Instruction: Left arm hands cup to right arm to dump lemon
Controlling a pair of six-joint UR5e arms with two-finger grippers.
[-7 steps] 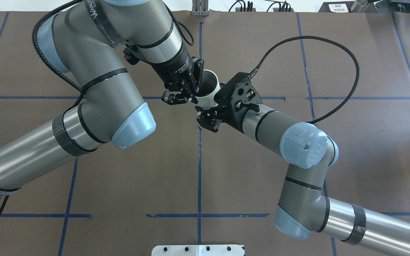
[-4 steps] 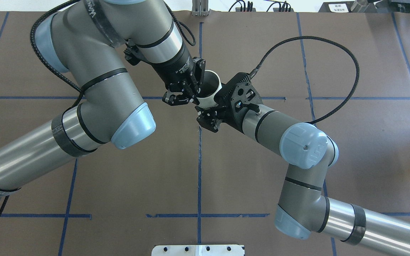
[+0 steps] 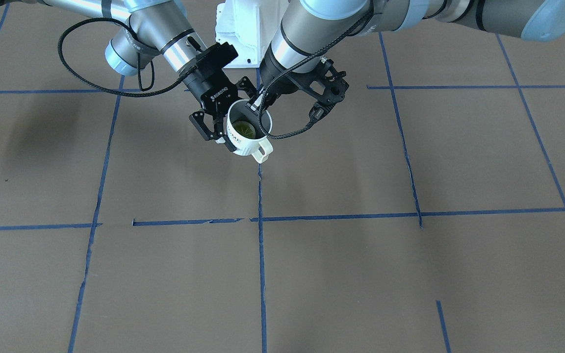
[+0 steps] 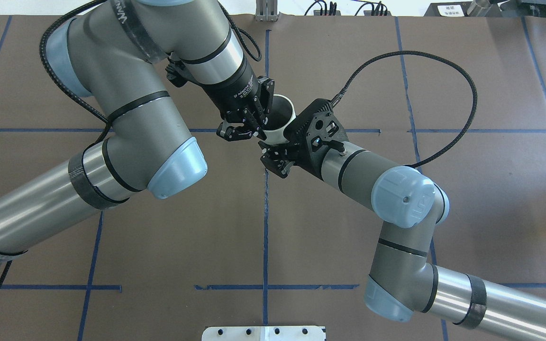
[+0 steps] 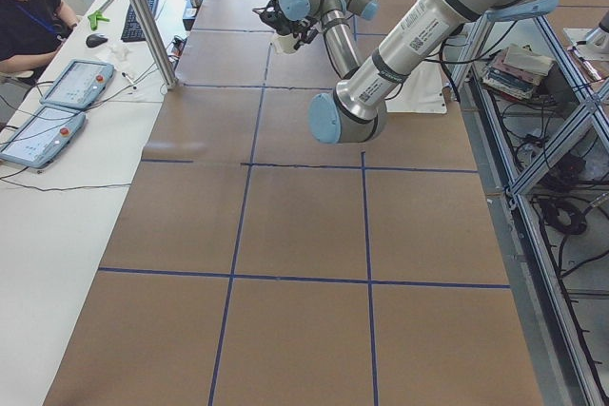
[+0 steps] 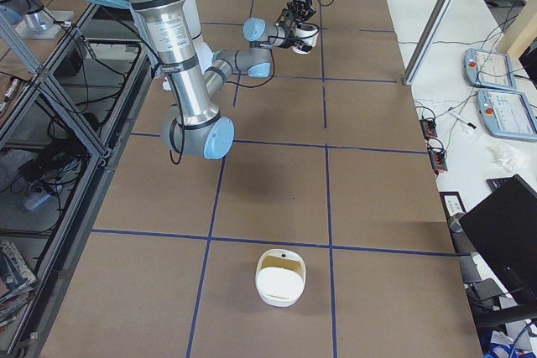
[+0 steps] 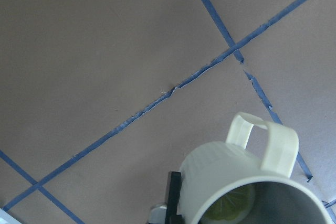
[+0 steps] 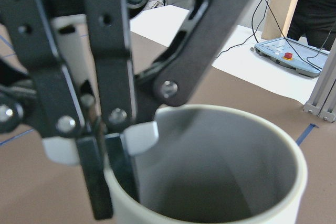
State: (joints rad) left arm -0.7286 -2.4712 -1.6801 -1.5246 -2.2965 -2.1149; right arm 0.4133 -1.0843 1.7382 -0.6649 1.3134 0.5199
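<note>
The white cup [image 4: 277, 133] hangs above the table's middle, slightly tilted, with its handle [image 3: 262, 150] pointing away from the robot. The lemon [image 3: 246, 130] lies inside it and also shows in the left wrist view [image 7: 230, 209]. My left gripper [image 4: 260, 124] is shut on the cup's rim. The right wrist view shows one pad [image 8: 142, 135] inside the rim and one finger outside. My right gripper [image 3: 231, 125], lettered ROBOTIQ, is open with its jaws on either side of the cup's body. One finger [image 7: 173, 195] lies close against the side.
Brown table paper with a grid of blue tape [image 4: 265, 227]. A white lidded container [image 6: 280, 277] stands far off at the right end of the table. The right arm's thick cable [image 4: 443, 94] loops over the table. An operator's desk with pendants [image 5: 67, 102] runs along the far edge.
The right arm has slid a little further toward the cup, so its jaws reach further along the body. The left gripper and the cup have barely moved.
</note>
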